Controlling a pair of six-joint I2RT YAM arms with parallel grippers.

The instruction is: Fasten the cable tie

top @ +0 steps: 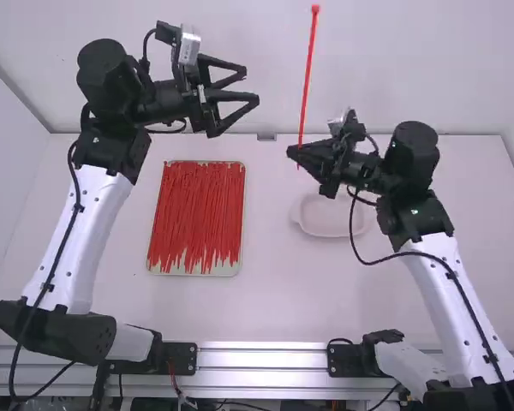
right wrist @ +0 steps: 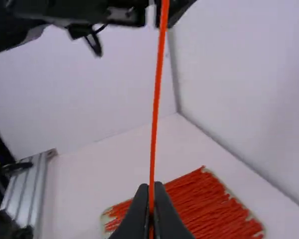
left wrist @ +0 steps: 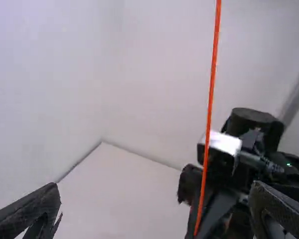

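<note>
We judge this to be the step between picking up and looping. Over the flat white bench (top: 265,291), the right arm's black two-finger tool (top: 296,154) is pinched tight on the lower end of one long, thin red plastic cable tie (top: 307,86). The strip stands nearly upright in the air, straight from end to end, with its small blocky head at the very top against the back wall. The left arm's black two-finger tool (top: 240,92) hangs in the air to the left of the strip and well apart from it. Its fingers are spread wide and it carries nothing. No loop is formed and nothing is threaded yet.

In our view, the next move calls for the left tool to cross over and close on the upper part of the strip, near the head. The two tools would then have to bend the strip round until the tail meets the slot in the head. That needs careful alignment, and we expect the springy plastic to resist the bend.

Counting from the largest down, we find:
- one bench
- two white arms
- one tan, round-cornered rectangular tray (top: 194,273), lying left of the middle
- one heap of red cable ties (top: 197,214) on the tray, too many for us to count singly
- one shallow white dish (top: 321,227), right of the tray and just below the right tool in the high view
- two tools
- one cable tie held aloft
</note>
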